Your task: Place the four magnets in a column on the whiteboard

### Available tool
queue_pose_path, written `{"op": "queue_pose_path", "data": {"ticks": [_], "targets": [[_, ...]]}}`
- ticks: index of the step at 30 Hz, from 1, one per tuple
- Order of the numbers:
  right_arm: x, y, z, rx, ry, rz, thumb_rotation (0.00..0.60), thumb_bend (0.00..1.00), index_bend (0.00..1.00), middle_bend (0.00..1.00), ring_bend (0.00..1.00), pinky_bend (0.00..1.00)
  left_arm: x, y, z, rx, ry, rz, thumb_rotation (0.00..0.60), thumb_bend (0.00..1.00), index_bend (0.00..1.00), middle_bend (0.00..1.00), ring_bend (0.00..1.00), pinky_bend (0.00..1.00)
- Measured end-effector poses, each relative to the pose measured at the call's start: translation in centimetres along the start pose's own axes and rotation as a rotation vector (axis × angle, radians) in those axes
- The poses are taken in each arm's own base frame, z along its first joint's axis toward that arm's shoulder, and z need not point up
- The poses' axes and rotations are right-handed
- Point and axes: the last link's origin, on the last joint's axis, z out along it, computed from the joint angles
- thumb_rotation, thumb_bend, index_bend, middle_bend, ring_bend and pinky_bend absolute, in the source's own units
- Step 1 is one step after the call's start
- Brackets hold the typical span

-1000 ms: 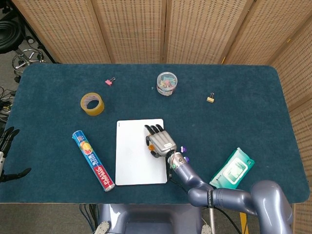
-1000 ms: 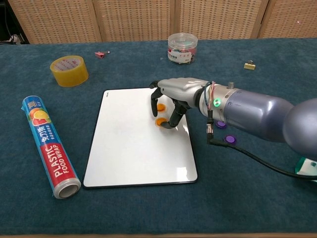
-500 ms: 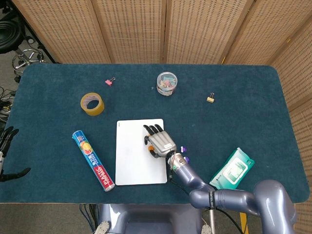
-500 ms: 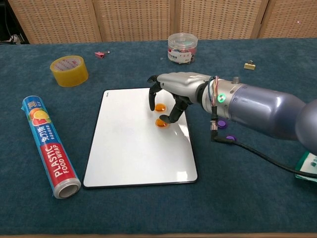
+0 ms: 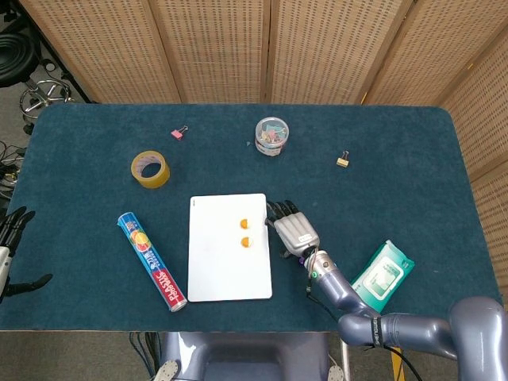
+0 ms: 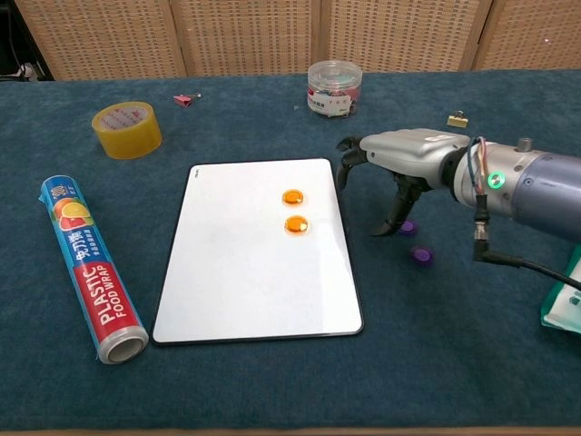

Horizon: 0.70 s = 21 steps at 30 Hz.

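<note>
The whiteboard (image 5: 228,270) (image 6: 245,291) lies flat on the blue table. Two orange magnets sit on it in a short column: one (image 5: 244,225) (image 6: 292,196) farther back, one (image 5: 246,242) (image 6: 295,223) just in front of it. Two purple magnets lie on the cloth right of the board: one (image 6: 408,227) by my right hand's fingertips, one (image 6: 420,256) nearer the front. My right hand (image 5: 294,231) (image 6: 399,159) hovers over the cloth beside the board's right edge, fingers curved downward, holding nothing. My left hand (image 5: 9,246) shows at the far left edge, off the table, fingers apart.
A plastic food wrap roll (image 6: 93,268) lies left of the board. Yellow tape roll (image 6: 127,128), a pink binder clip (image 6: 184,99), a jar of clips (image 6: 333,87) and a gold binder clip (image 6: 457,119) stand farther back. A green wipes pack (image 5: 382,276) lies at right.
My right hand has let go of the second orange magnet on the board and moved right, off the board, to above the purple magnets. Both orange magnets now show uncovered.
</note>
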Motion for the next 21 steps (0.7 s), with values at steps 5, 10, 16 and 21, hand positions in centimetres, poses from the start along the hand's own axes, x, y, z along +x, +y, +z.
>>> {"op": "queue_pose_path", "data": {"ticks": [5,10,16,21], "targets": [[-0.2,1.1,-0.1,-0.023,0.001,0.001,0.600,0.23,0.38,0.00,0.00,0.00,0.0,0.0,-0.1,0.004,0.002,-0.001,0.600,0.00,0.00,0.00,0.00,0.00],[-0.3,1.6,-0.2,-0.032,-0.007,-0.001,0.600,0.23,0.39,0.00,0.00,0.00,0.1,-0.1,0.0,0.008,0.005,-0.003,0.600,0.00,0.00,0.00,0.00,0.00],[-0.8,2.2,-0.6,-0.043,-0.018,-0.013,0.600,0.23,0.42,0.00,0.00,0.00,0.0,-0.1,0.0,0.006,0.000,-0.002,0.600,0.00,0.00,0.00,0.00,0.00],[-1.2,3.0,-0.7,-0.066,-0.028,-0.009,0.600,0.23,0.45,0.00,0.00,0.00,0.0,-0.1,0.0,0.008,0.003,-0.005,0.600,0.00,0.00,0.00,0.00,0.00]]}}
